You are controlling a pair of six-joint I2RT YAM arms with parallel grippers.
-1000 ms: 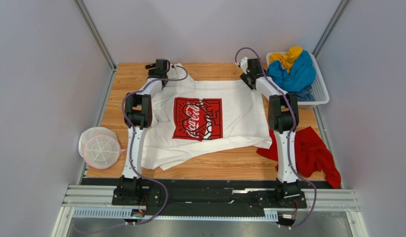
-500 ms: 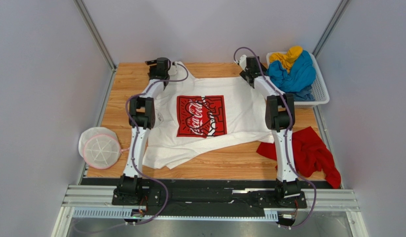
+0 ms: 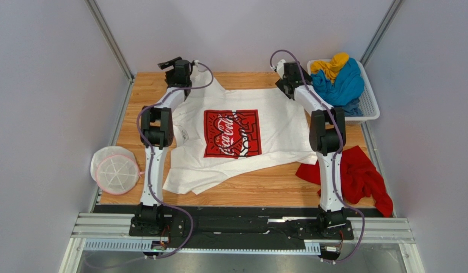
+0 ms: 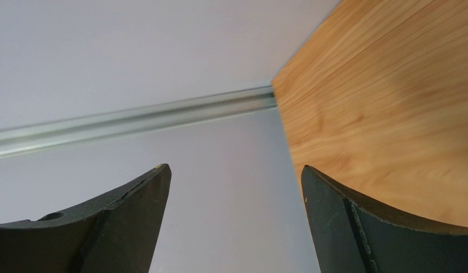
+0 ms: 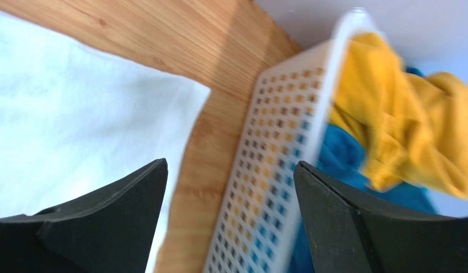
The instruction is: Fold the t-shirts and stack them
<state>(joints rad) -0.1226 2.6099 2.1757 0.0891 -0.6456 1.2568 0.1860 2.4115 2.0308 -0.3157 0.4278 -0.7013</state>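
None of the shirts is folded yet: nearest, the red shirt (image 3: 361, 176) lies crumpled at the right, and the white shirt (image 3: 276, 122) is spread print-up mid-table, its near hem rumpled. Farther back, the left gripper (image 4: 233, 170) and right gripper (image 5: 230, 164) gape empty, with the blue shirt (image 3: 344, 85) and yellow shirt (image 3: 331, 63) heaped in the basket (image 3: 368, 109).

Lab: grey-walled cell (image 3: 48, 85), aluminium rail (image 3: 99, 226).

Before us, a soft matt white cloth t-shirt (image 3: 276, 122), smooth pale wood-grain tabletop (image 3: 265, 190), white plastic lattice basket (image 3: 368, 105).
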